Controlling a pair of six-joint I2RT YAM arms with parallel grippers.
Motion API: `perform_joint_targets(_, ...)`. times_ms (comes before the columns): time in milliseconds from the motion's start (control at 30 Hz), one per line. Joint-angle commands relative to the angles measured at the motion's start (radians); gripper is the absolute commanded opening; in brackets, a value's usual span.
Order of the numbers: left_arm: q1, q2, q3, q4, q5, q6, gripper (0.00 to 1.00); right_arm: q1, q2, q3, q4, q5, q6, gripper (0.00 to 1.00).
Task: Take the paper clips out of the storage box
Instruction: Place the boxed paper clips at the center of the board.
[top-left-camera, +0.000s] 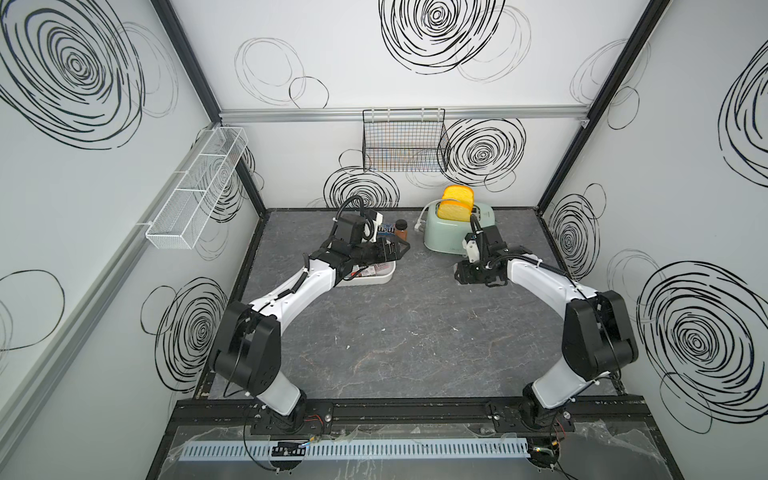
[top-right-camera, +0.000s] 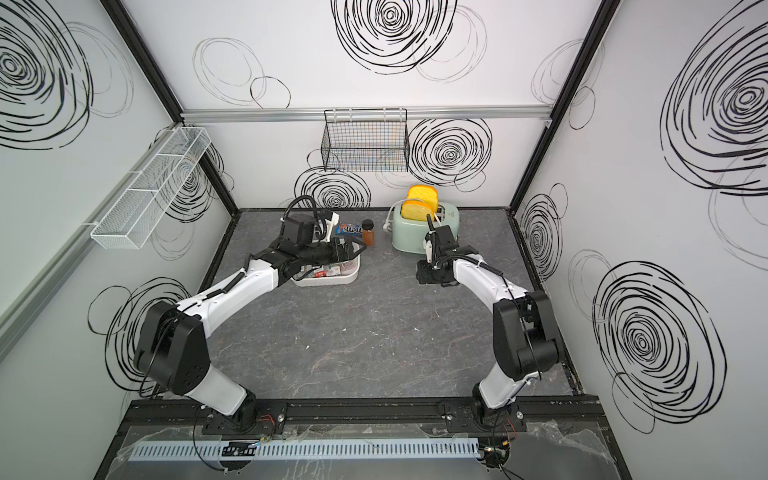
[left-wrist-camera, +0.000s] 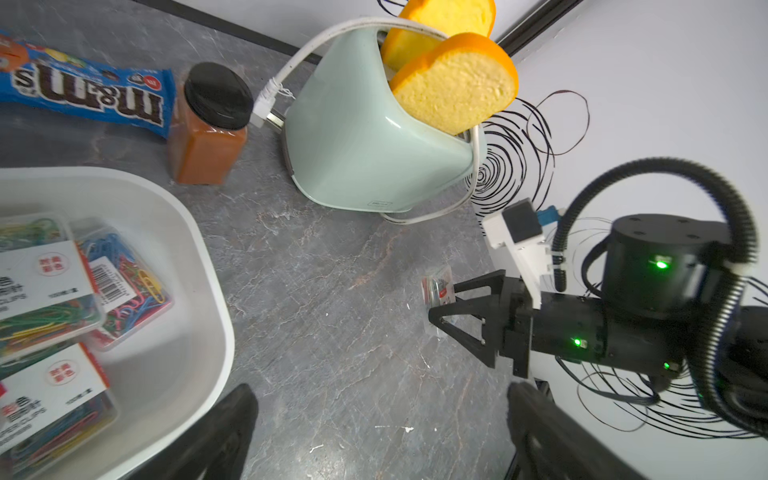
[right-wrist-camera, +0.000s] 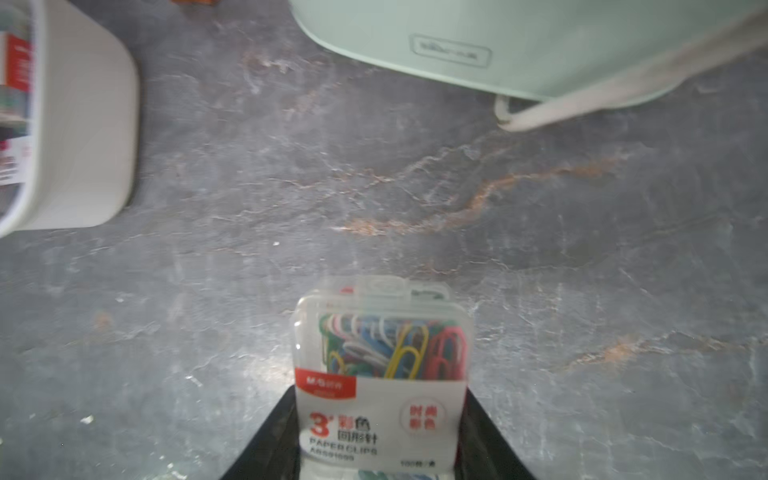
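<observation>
Paper clips (left-wrist-camera: 45, 286), packed in small flat clear plastic cases with white-and-red labels, lay mostly in the shallow white plastic storage box (left-wrist-camera: 208, 266) with rounded corners. Several cases overlapped one another there in the left wrist view. One further clear case (right-wrist-camera: 382, 365) was outside the box. It was clamped by its two narrow sides between the jaws of the right end effector (left-wrist-camera: 442, 301), low over the grey marbled tabletop (left-wrist-camera: 332, 291) in front of the mint-green toaster (left-wrist-camera: 365, 137).

Gripping across the narrow sides probably suited so flat a case and left its labelled face toward the wrist camera. Whether its lower edge touched the tabletop could not be told. That spot, well apart from the box, looked like a sensible place to put cases down, since bare tabletop lay all around it.

The left end effector (left-wrist-camera: 380, 388) hovered just beside the box's corner with its jaws spread wide and nothing between them, likely ready to come down over another case. A blue candy packet (left-wrist-camera: 83, 87) and an orange-brown jar with a black lid (left-wrist-camera: 208, 137) sat behind the box.
</observation>
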Motion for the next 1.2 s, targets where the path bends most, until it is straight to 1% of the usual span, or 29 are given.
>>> perform_joint_targets(0,-0.005,-0.022,0.005,-0.055,-0.085,0.055,0.98,-0.032,0.05,-0.012,0.031,0.021,-0.021,0.21)
perform_joint_targets(200,-0.005,-0.027,-0.01,-0.031,-0.065,0.05,0.98,-0.05,0.102,-0.011,0.058,0.08,-0.031,0.22)
perform_joint_targets(400,-0.003,-0.003,0.005,-0.035,-0.059,0.066,0.99,-0.061,0.135,-0.014,0.075,0.109,-0.039,0.23)
perform_joint_targets(500,0.0,0.007,0.014,-0.038,-0.055,0.073,0.98,-0.063,0.15,-0.016,0.077,0.11,-0.041,0.26)
perform_joint_targets(700,0.011,0.021,0.028,-0.051,-0.045,0.08,0.98,-0.061,0.168,-0.018,0.077,0.1,-0.043,0.29)
perform_joint_targets(800,0.018,0.022,0.03,-0.057,-0.047,0.087,0.99,-0.06,0.162,-0.023,0.077,0.097,-0.04,0.38)
perform_joint_targets(900,0.025,0.029,0.03,-0.06,-0.045,0.089,0.98,-0.06,0.156,-0.026,0.079,0.094,-0.036,0.49)
perform_joint_targets(1000,0.03,0.035,0.033,-0.067,-0.045,0.09,0.99,-0.059,0.148,-0.026,0.08,0.099,-0.031,0.56)
perform_joint_targets(1033,0.03,0.037,0.037,-0.072,-0.049,0.094,0.99,-0.059,0.145,-0.024,0.078,0.1,-0.03,0.6)
perform_joint_targets(1167,0.041,0.048,0.07,-0.121,-0.059,0.115,0.99,-0.059,0.117,-0.021,0.077,0.098,-0.026,0.7)
